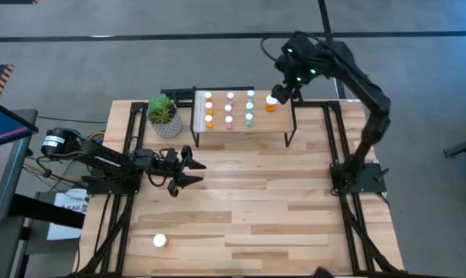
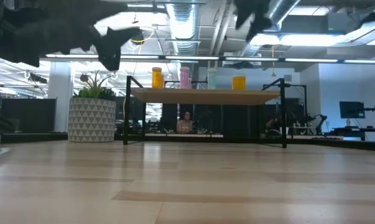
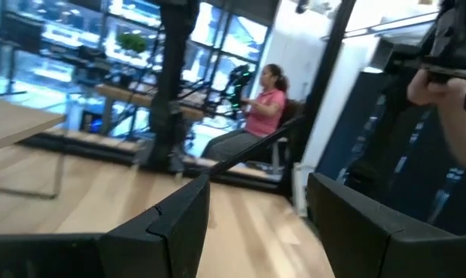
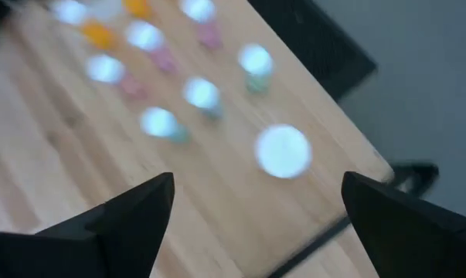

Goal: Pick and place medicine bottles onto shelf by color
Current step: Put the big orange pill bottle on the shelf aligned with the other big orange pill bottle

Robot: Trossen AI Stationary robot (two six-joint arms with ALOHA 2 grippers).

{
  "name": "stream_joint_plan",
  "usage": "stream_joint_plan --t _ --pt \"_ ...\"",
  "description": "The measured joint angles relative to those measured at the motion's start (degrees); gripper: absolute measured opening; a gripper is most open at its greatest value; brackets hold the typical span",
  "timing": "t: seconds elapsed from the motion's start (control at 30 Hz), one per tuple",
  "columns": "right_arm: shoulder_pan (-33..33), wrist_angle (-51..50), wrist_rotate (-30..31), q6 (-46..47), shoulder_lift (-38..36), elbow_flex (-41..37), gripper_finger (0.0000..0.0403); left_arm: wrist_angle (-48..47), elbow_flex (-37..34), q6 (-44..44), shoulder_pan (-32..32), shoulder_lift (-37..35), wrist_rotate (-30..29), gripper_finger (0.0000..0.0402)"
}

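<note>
standing upright: wide orange bottle (image 1: pixel 271 103)

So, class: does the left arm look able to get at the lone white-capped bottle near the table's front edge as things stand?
Probably yes. The lone bottle stands by itself on bare table, with nothing around it, on the left arm's own side. The left gripper is open and empty. The right gripper is far off above the shelf.

In the high view the shelf (image 1: pixel 240 127) stands at the table's (image 1: pixel 248 201) upper middle, rows of medicine bottles (image 1: pixel 229 108) on it, a wider bottle (image 1: pixel 271 103) to their right. The potted plant (image 1: pixel 164 114) sits just left of the shelf. A lone bottle (image 1: pixel 160 241) lies at lower left.
</note>
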Motion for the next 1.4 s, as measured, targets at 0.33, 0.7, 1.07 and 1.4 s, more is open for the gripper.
stream_joint_plan --t 0.33,0.7,1.07,1.4 --pt "23.54 16.44 13.1 5.06 -13.93 -15.32 0.0393 -11.24 7.17 4.47 -10.89 -0.02 -5.94 0.0208" --pt "44.81 33.96 22.49 15.03 -21.47 -36.97 0.0393 -31.65 19.04 7.31 -24.1 0.0 -19.78 0.0208" --pt "55.59 50.45 28.88 16.09 -20.94 -46.99 0.0393 -48.26 25.8 5.51 -36.06 0.0 -34.42 0.0208" --pt "58.1 57.0 29.05 16.13 -17.64 -47.96 0.0393 -53.71 26.02 -3.34 -46.59 -0.14 -44.36 0.0208"
